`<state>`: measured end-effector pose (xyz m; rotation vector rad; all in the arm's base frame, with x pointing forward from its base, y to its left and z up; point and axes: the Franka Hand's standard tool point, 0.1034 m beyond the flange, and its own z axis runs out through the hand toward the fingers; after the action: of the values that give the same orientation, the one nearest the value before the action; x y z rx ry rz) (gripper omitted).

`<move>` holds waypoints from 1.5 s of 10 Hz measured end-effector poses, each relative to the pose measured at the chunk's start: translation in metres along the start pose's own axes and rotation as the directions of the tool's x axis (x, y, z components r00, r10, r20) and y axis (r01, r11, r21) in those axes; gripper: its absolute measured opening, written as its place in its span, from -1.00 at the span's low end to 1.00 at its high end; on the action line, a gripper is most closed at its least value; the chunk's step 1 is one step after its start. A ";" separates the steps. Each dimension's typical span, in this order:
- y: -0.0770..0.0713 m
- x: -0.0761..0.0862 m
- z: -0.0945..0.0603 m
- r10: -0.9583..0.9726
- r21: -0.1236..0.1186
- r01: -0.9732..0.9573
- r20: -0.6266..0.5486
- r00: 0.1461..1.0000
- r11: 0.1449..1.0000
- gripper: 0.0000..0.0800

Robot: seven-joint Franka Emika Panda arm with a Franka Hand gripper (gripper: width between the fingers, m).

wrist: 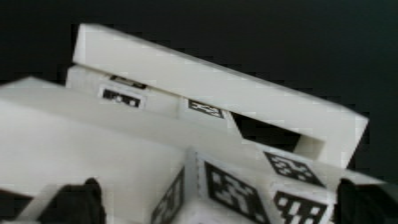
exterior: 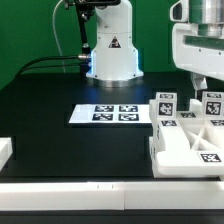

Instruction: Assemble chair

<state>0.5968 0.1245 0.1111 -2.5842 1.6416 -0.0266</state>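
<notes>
The white chair parts are clustered at the exterior view's right. A flat X-braced panel lies low, with tagged blocks standing on it. My gripper hangs just above that cluster and is open. In the wrist view, my gripper straddles a tagged block. The dark fingertips stand wide on either side of the block, with a gap showing. Beyond it a long white panel stands on edge, with tags under its rim.
The marker board lies flat mid-table, to the exterior view's left of the parts. The robot base stands behind it. A plain white edge block sits at the far left, and a white strip runs along the front edge.
</notes>
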 end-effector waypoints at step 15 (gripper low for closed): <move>-0.003 -0.003 0.001 0.493 0.010 -0.493 -0.008 0.870 0.870 -0.30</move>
<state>0.5979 0.1285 0.1106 -2.0780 2.2438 -0.0140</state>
